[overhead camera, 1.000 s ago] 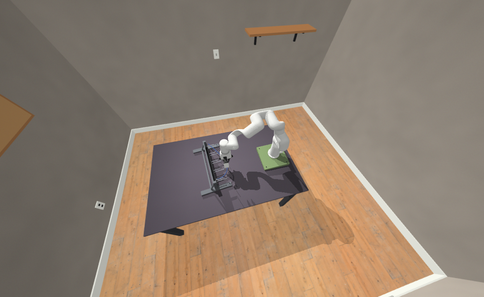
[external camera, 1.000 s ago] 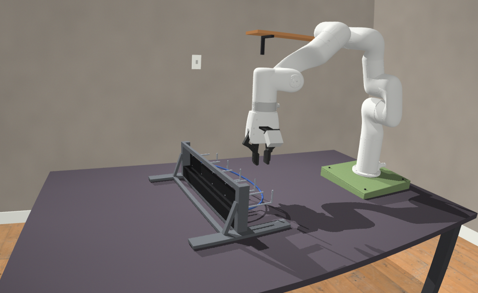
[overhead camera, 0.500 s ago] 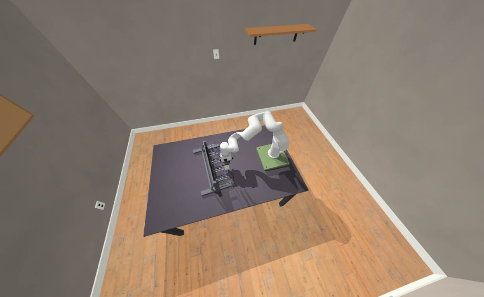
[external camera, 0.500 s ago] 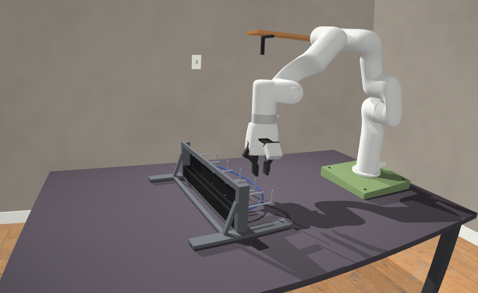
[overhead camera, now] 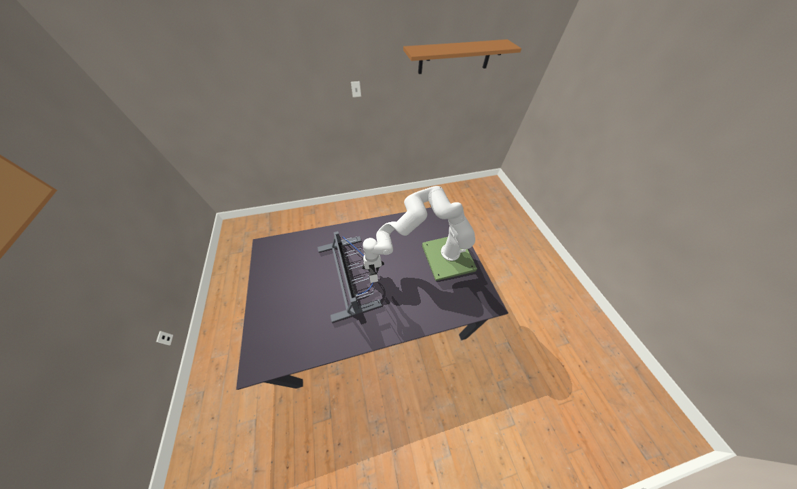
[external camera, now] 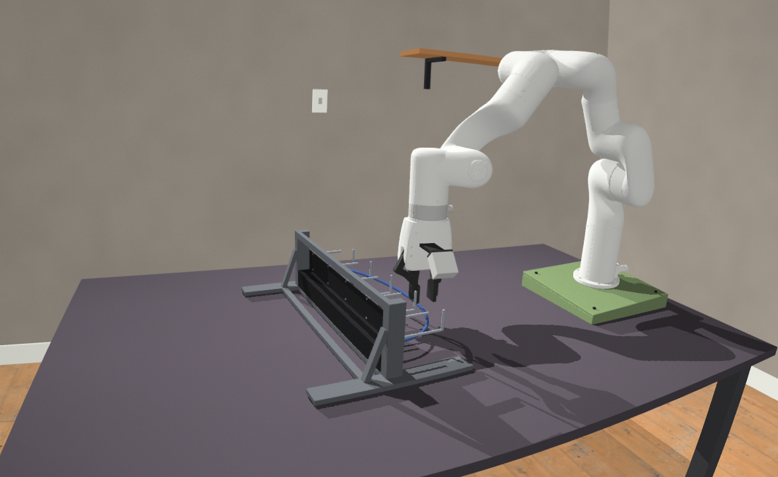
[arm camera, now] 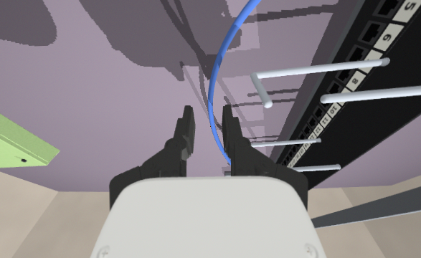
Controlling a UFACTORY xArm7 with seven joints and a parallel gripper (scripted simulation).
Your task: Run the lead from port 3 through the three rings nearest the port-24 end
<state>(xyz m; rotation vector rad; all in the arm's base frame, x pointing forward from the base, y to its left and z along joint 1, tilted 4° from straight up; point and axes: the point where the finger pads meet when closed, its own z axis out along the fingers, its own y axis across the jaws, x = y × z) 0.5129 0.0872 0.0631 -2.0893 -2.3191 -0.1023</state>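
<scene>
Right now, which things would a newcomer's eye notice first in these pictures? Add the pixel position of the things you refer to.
First comes the big white arm (overhead camera: 413,214) (external camera: 507,106), arching from a green base plate (overhead camera: 434,255) (external camera: 558,296) (arm camera: 13,140) on the dark table (overhead camera: 286,291) (external camera: 172,356) (arm camera: 99,107). Next is the bright blue lead (external camera: 425,317) (arm camera: 211,89), bowing out in a curve on the ring side of the grey rack (overhead camera: 345,278) (external camera: 393,338). Above the lead, the gripper (overhead camera: 373,273) (external camera: 423,298) (arm camera: 208,115) points down, its black fingers apart.
</scene>
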